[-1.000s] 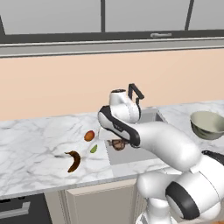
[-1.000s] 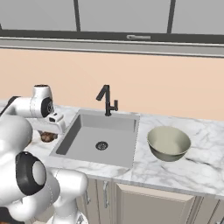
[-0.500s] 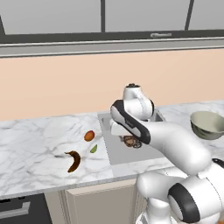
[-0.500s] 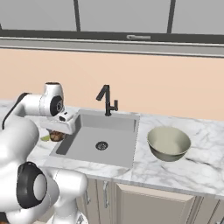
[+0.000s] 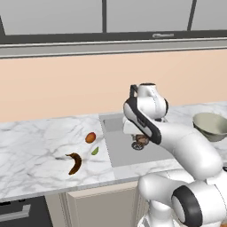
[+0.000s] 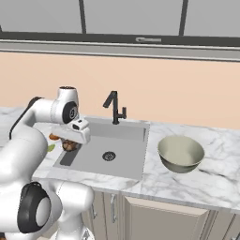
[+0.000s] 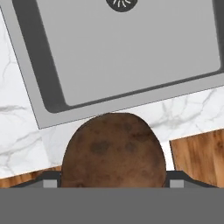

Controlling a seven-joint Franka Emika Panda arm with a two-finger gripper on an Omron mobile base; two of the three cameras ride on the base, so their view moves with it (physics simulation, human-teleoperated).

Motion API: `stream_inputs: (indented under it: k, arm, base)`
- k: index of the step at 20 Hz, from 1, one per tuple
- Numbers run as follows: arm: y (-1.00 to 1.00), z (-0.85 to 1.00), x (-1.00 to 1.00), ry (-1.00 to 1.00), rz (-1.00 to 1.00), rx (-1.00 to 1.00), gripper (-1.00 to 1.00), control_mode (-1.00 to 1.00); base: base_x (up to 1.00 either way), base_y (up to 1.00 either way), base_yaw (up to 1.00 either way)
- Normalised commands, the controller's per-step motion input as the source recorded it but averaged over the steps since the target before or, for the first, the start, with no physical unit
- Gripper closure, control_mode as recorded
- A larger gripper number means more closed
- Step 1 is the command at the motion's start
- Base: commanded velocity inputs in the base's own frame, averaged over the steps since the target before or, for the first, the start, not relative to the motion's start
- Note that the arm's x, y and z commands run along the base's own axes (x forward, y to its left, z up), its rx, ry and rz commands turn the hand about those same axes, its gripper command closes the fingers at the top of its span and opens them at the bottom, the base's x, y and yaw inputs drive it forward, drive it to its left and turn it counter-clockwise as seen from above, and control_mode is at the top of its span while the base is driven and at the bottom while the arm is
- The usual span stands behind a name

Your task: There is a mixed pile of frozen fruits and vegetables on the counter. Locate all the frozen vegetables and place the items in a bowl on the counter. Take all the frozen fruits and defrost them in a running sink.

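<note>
gripper [image 6: 70,143] clamped on brown ball [image 7: 113,151], mid-carry over sink [image 6: 105,151]; next, onward past sink to bowl [image 6: 181,153]

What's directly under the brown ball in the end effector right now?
In the hand view, the sink basin, its front rim and a strip of marble counter lie below the brown ball. The ball covers whatever is straight beneath it.
</note>
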Motion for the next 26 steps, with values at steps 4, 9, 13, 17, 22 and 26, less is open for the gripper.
stream_inputs:
  k: [4,9,13,17,22,26]
  arm:
    - [-0.25,0.10,0.04,0.04,-0.01,-0.05,1.00,-1.00]
    - [-0.44,-0.04,0.05,0.03,-0.02,-0.08,1.00,-1.00]
    - [-0.34,-0.07,0.07,0.00,-0.02,-0.03,1.00,-1.00]
    - [-0.51,0.00,0.02,0.00,-0.03,0.01,1.00,-1.00]
    - [-0.48,0.01,0.02,-0.01,-0.06,0.01,1.00,-1.00]
    - [-0.49,0.01,0.03,-0.01,-0.05,0.00,1.00,-1.00]
  base:
    - [0.00,0.00,0.00]
    - [0.00,0.00,0.00]
    - [0.00,0.00,0.00]
    - [0.00,0.00,0.00]
    - [0.00,0.00,0.00]
    - [0.00,0.00,0.00]
